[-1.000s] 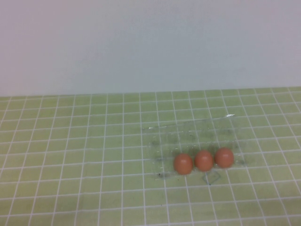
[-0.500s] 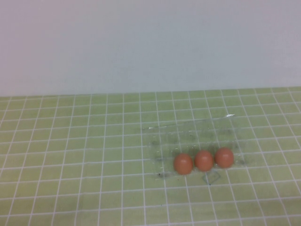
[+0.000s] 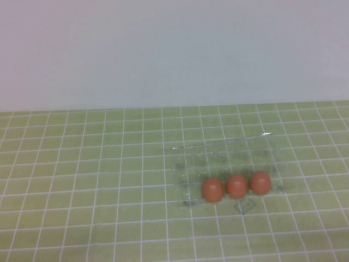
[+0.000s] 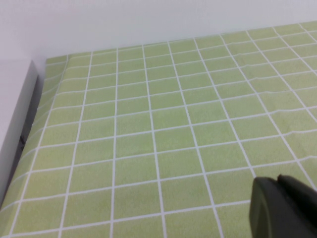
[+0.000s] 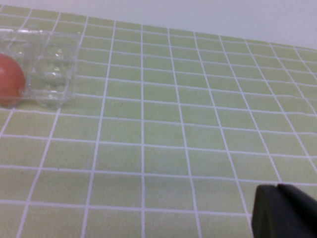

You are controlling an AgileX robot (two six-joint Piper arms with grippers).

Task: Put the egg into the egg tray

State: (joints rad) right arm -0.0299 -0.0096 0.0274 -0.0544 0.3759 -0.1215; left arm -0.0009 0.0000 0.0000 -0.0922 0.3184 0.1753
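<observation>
Three orange-brown eggs sit in a row in the near cups of the clear egg tray (image 3: 218, 155): a left egg (image 3: 212, 190), a middle egg (image 3: 236, 186) and a right egg (image 3: 260, 183). One egg (image 5: 10, 80) and the tray's end (image 5: 52, 69) show in the right wrist view. Neither arm shows in the high view. My left gripper (image 4: 278, 181) is shut and empty over bare mat, with no egg in its view. My right gripper (image 5: 277, 188) is shut and empty, well away from the tray.
A green mat with a white grid (image 3: 82, 180) covers the table. A pale wall (image 3: 174, 49) stands behind it. A white ledge (image 4: 12, 109) runs along the mat's edge in the left wrist view.
</observation>
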